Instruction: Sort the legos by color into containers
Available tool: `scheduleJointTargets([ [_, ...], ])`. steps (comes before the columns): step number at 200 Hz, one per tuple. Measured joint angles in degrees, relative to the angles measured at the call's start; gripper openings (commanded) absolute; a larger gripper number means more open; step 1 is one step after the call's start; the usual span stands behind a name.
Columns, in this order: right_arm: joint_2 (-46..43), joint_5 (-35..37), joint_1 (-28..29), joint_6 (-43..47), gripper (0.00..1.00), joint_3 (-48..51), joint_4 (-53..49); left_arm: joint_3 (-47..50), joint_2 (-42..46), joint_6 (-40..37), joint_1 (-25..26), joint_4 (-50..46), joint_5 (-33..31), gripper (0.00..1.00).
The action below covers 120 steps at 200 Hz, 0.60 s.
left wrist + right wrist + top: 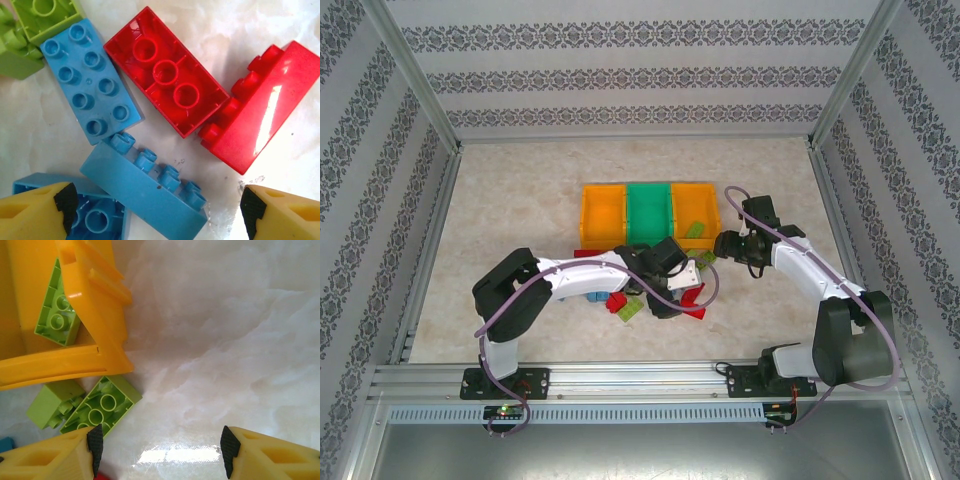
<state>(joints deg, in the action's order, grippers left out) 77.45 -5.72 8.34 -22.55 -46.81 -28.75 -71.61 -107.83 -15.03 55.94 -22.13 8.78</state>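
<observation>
Left wrist: left gripper (pixel 157 210) gapes empty astride a light blue brick (pixel 145 187); right gripper (pixel 161 452) stands parted too, gripping nothing, beside the orange bin (pixel 95 300).

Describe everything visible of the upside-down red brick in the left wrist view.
The red brick is glossy, hard-looking plastic, a long rectangle. Its hollow underside faces up, showing three round tubes in a row within thin walls. It lies flat and diagonal on the pale table, one long side alongside a light blue brick, one end seemingly touching a second red brick lying on its side.
</observation>
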Motion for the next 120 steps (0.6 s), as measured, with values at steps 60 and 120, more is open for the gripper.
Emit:
scheduleJointTargets([
  [60,0.5,-0.3,0.0,0.0,0.68,0.4,0.9,-3.6,0.0,16.9,2.9,-5.8,-3.6,0.69],
  [120,0.7,-0.9,-0.7,0.1,0.69,0.4,1.4,-5.7,-1.8,29.7,3.3,-9.9,-5.6,0.63],
])
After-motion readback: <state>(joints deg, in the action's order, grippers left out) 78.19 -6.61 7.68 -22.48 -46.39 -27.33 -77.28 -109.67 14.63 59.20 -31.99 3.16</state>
